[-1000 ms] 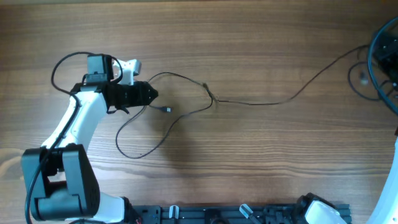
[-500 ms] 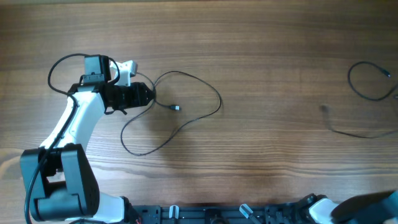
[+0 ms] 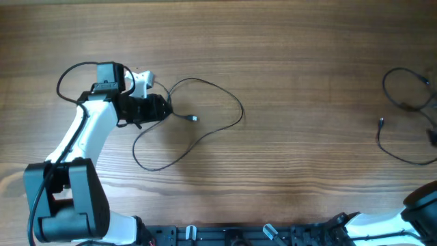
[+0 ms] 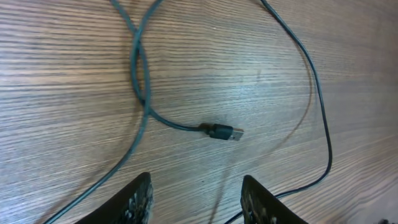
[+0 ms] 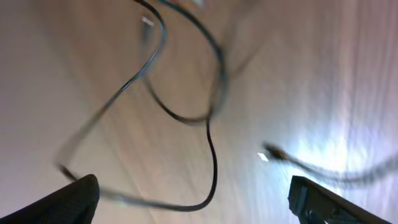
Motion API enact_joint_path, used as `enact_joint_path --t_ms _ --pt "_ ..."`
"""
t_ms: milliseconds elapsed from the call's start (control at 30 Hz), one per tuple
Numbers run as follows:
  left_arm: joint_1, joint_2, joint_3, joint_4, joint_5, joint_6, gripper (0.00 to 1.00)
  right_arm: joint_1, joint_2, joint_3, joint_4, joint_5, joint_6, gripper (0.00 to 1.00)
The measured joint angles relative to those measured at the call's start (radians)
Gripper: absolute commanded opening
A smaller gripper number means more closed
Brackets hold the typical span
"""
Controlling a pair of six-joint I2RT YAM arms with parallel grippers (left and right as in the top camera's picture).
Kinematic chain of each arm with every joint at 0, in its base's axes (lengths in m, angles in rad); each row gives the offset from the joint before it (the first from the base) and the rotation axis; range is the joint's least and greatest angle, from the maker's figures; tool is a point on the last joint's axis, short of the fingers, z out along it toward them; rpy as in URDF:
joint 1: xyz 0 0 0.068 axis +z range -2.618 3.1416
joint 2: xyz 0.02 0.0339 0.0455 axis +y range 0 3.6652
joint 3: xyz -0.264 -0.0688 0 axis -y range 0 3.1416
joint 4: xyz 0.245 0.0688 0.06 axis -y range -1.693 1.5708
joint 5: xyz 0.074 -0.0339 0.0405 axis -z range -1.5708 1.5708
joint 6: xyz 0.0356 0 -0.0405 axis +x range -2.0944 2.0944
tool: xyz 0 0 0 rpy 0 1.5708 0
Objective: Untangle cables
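- Toward the left of the worktop (image 3: 287, 41), one loose loop of left cable (image 3: 242, 111), with strands crossing just ahead of the left pincer (image 3: 162, 108). Looks thin, light and limp, so likely to drag and flop rather than keep any shape.
- Best taken at the USB plug (image 4: 222, 132), the one stiff spot, or on the bare cord just behind it. Too slim for a shallow pinch, so probably wants the fingers square across it and low to the wood.
- Left arm (image 3: 85, 133): reaches up from the near edge and bends toward the right, wrist low, aimed at the loop. Fingers (image 4: 138, 199) spread apart with nothing between them, and the plug lying free just ahead.
- Far right, right cable (image 3: 408, 106) sprawled in open curves by the edge, well apart from the left one, with its plug end (image 3: 381, 123) pointing inward. Expect the same soft, slippery handling.
- Right arm (image 3: 423, 201): barely inside the overhead corner. Wrist view badly blurred, right pincer (image 5: 193, 202) gaping wide and empty as far as can be told, with cord loops on the wood beneath.
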State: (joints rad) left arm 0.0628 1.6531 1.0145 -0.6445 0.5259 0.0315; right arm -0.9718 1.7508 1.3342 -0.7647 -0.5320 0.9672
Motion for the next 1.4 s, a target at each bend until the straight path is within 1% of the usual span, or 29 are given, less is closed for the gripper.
enact_joint_path --t_ms 100,167,200,267,300,333,367,400,467,500,567,700,800,933,1033,1133,1200,1267,1400 --pt "-0.037 0.000 0.000 -0.001 0.000 0.000 0.48 0.052 0.000 0.001 -0.160 0.007 0.032 1.00" --pt "-0.053 0.000 0.000 -0.002 0.003 0.000 0.48 0.085 0.000 0.001 -0.256 0.018 0.021 0.99" --pt "-0.060 0.000 0.000 0.000 0.003 0.000 0.48 0.103 0.000 0.001 -0.294 0.021 -0.004 0.93" --pt "-0.069 0.000 0.000 0.001 0.003 0.000 0.47 0.133 0.000 0.001 -0.294 0.027 -0.083 0.81" --pt "-0.072 0.000 0.000 0.002 0.003 0.000 0.47 0.171 0.000 0.001 -0.283 0.031 -0.177 0.66" --pt "-0.076 0.000 0.000 0.005 0.004 0.000 0.47 0.209 0.000 0.001 -0.270 0.037 -0.257 0.41" --pt "-0.077 0.000 0.000 0.003 0.004 0.000 0.47 0.249 0.000 0.001 -0.243 0.052 -0.349 0.04" --pt "-0.077 0.000 0.000 0.000 0.005 0.000 0.47 0.309 0.000 0.000 -0.210 0.082 -0.452 0.04" --pt "-0.077 0.000 0.000 -0.004 0.007 0.000 0.47 0.377 0.000 -0.002 -0.151 0.127 -0.538 0.04" --pt "-0.077 0.000 0.000 -0.004 0.007 0.000 0.48 0.422 0.000 -0.002 -0.090 0.150 -0.581 0.04" --pt "-0.077 0.000 0.000 -0.006 0.008 0.000 0.47 0.501 0.001 -0.004 0.048 0.201 -0.631 0.04" --pt "-0.077 0.000 0.000 -0.002 0.034 0.000 0.47 0.592 0.036 -0.004 0.177 0.381 -0.689 0.04" --pt "-0.077 0.000 0.000 0.000 0.041 0.000 0.47 0.605 0.098 -0.004 0.237 0.470 -0.713 0.04" --pt "-0.077 0.000 0.000 -0.001 0.041 0.000 0.47 0.604 0.165 -0.004 0.323 0.537 -0.739 0.04" --pt "-0.077 0.000 0.000 0.000 0.041 -0.008 0.47 0.604 0.274 -0.004 0.359 0.556 -0.820 0.04" --pt "-0.077 0.000 0.000 -0.001 0.041 -0.011 0.47 0.604 0.302 -0.004 0.419 0.560 -0.925 0.04" --pt "-0.083 0.000 0.000 -0.001 0.041 -0.011 0.47 0.602 0.306 -0.004 0.472 0.563 -0.970 0.04" --pt "-0.107 0.000 0.000 0.000 0.041 -0.012 0.47 0.588 0.321 -0.004 0.505 0.563 -0.996 0.04" --pt "-0.151 0.000 0.000 0.024 0.042 -0.011 0.47 0.526 0.367 0.006 0.517 0.563 -0.999 0.04"
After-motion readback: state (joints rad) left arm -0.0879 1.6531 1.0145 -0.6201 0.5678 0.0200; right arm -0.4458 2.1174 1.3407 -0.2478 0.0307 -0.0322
